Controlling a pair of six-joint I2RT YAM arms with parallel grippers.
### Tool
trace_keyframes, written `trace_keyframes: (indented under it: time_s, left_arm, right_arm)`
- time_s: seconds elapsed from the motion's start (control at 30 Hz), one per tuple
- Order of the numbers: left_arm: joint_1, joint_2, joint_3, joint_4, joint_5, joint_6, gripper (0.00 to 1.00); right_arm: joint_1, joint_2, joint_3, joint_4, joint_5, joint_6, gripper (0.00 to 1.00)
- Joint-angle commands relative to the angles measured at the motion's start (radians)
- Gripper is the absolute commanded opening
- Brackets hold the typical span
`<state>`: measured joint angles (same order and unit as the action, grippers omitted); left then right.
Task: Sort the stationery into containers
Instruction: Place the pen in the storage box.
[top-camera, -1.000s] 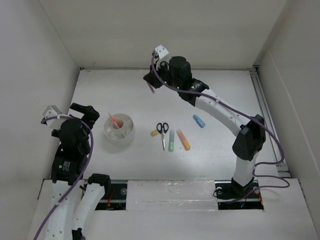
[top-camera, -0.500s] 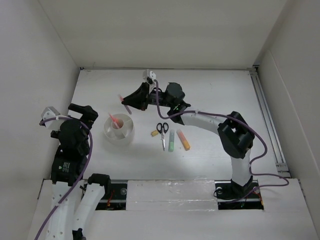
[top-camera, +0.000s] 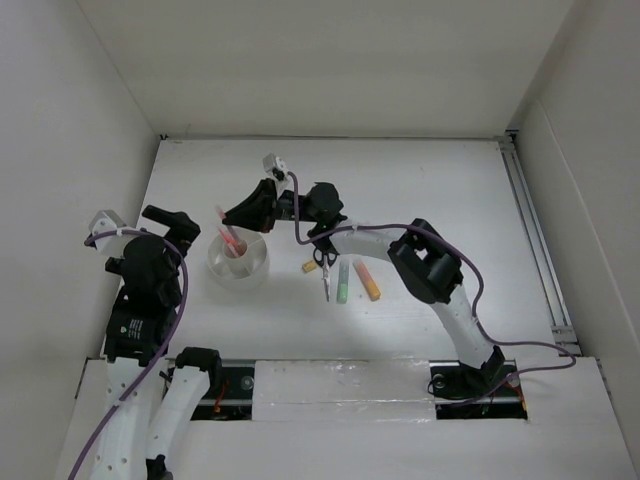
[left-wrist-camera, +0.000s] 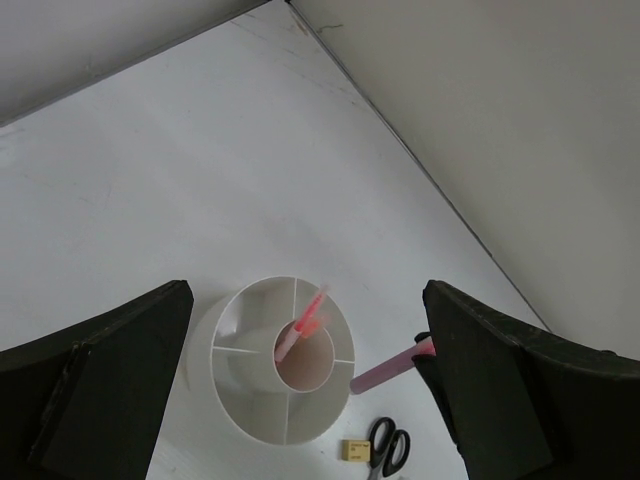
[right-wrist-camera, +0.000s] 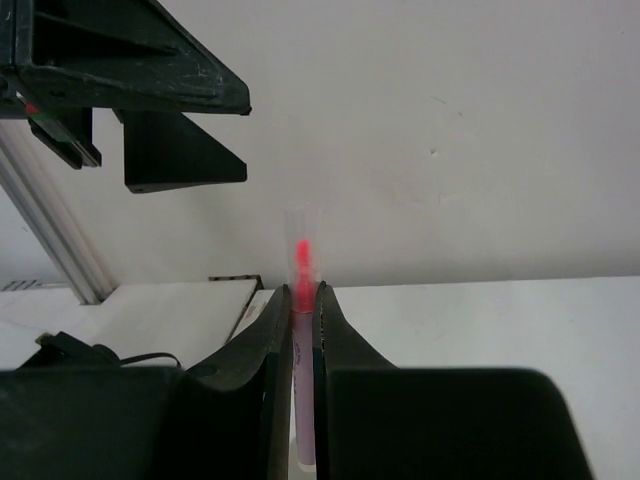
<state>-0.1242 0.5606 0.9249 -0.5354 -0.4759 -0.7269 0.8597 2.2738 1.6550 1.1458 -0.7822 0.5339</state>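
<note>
Biggest thing first: the white table (top-camera: 450, 180), with the round divided tub (top-camera: 258, 271) as my landmark for everything.

The right arm (top-camera: 432, 268) is stretched across toward the tub's far side. Its right gripper (top-camera: 230, 213) is clamped on a thin pink pen (right-wrist-camera: 301, 255), pinched between the two fingers with the tip poking out past them. The left wrist view puts that pen just outside the tub's rim, not over a compartment yet (hard to judge its height from these angles).

The left gripper (top-camera: 172, 224) sits on the tub's left, jaws spread wide, holding nothing.

To the tub's right on the table, from nearest out: a tiny tan eraser (top-camera: 309, 266), the black-handled scissors (top-camera: 325, 262), a green marker (top-camera: 343, 282) and an orange marker (top-camera: 367, 280). All untouched, all apart from the tub. One pink pen (left-wrist-camera: 305, 322) is already leaning in the tub's middle cup.

So I'd call this the delivery step for pen number two. Next it needs to get the tip over that same middle cup, tilt it down, then let go. Release too soon and it'll probably clip the rim and roll off.
</note>
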Motion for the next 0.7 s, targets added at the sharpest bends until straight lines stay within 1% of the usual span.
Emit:
trace_keyframes:
  time_s: [0.0, 0.07, 0.13, 0.2, 0.67]
  left_arm:
    - [0.005, -0.007, -0.001, 0.018, -0.032, -0.006, 1.00]
    - [0.005, -0.007, 0.008, -0.012, -0.075, -0.019, 1.00]
    - [0.005, 0.021, 0.029, -0.067, -0.115, -0.069, 1.00]
    - [0.005, 0.021, 0.029, -0.077, -0.139, -0.078, 1.00]
    - [0.005, 0.001, 0.029, -0.068, -0.130, -0.088, 1.00]
  right_arm:
    - [0.010, 0.003, 0.080, 0.111, 0.001, 0.023, 0.00]
    - [0.010, 0.016, 0.092, 0.101, 0.001, 0.023, 0.00]
    - [0.010, 0.042, 0.103, 0.101, 0.011, 0.023, 0.00]
    - [0.010, 0.061, 0.112, 0.091, 0.011, 0.023, 0.00]
    - [0.010, 0.142, 0.143, 0.080, 0.011, 0.032, 0.00]
